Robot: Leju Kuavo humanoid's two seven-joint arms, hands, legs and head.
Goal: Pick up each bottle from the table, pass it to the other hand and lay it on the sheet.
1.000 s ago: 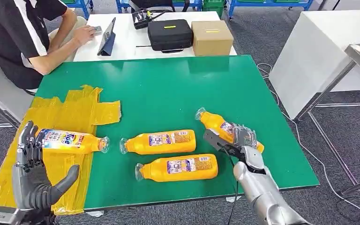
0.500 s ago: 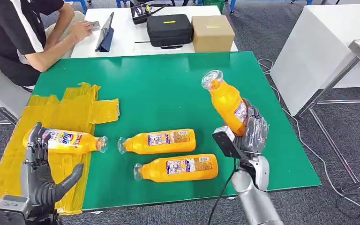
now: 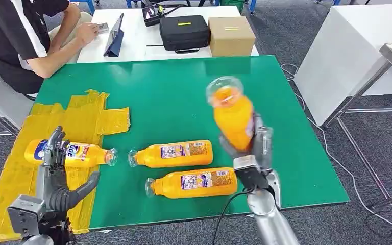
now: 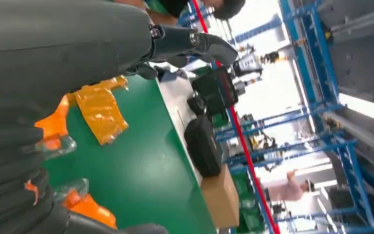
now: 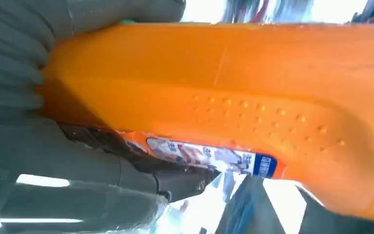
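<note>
The right hand (image 3: 252,148) grips an orange bottle (image 3: 232,116) by its lower body and holds it lifted above the green bench (image 3: 184,97), over the stretch nearer the bench's right edge; the bottle stands nearly upright, its clear cap end uppermost and tipped a little toward the camera; in the right wrist view the bottle's orange side (image 5: 253,92) lies pressed against the grey ribbed cover and thumb, its label strip showing beneath. The left hand (image 3: 56,176) is released, fingers spread and pointing up, thumb held out to the side, grasping nothing; it hovers at the bench's near left corner, over the yellow sheet (image 3: 76,122). One bottle (image 3: 69,153) lies on its side on that sheet, label up, its clear neck reaching past the sheet's edge onto the green; the left hand's fingertips overlap it in the head view, and whether they touch it cannot be told. Two more bottles lie on their sides on the bare green toward the near edge, necks pointing at the sheet: one (image 3: 172,154) farther in, the other (image 3: 194,182) just beside it, closer to the near edge. At the white desk beyond the far edge a person (image 3: 20,35) sits; a black case (image 3: 185,32) and a cardboard box (image 3: 231,34) stand there too.
</note>
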